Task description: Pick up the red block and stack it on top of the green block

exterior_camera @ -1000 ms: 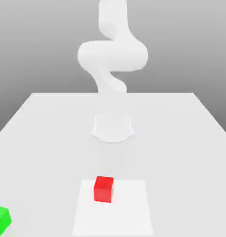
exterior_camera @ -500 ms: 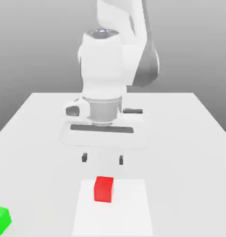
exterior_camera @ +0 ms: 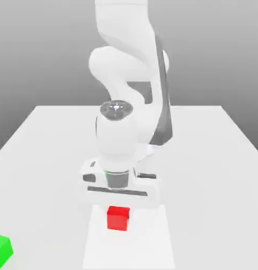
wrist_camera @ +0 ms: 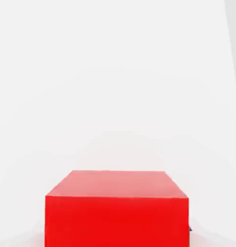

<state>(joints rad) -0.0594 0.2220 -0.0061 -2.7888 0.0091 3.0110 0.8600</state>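
The red block (exterior_camera: pixel 118 218) sits on a lighter white square (exterior_camera: pixel 152 237) near the front of the table. In the hand view the red block (wrist_camera: pixel 117 212) looms very close, its top face and one side showing. My gripper (exterior_camera: pixel 119 196) has come down right behind and over it, the white hand almost touching the block's top edge. The green block (exterior_camera: pixel 1 250) rests on the table far off at the exterior view's left, partly cut by the picture's edge.
The white table (exterior_camera: pixel 210 158) stretches wide around the arm. The arm's bulky white links (exterior_camera: pixel 128 68) rise behind the hand toward the table's back.
The hand has dropped from well above the table down onto the red block and moved forward. Neither block has shifted.
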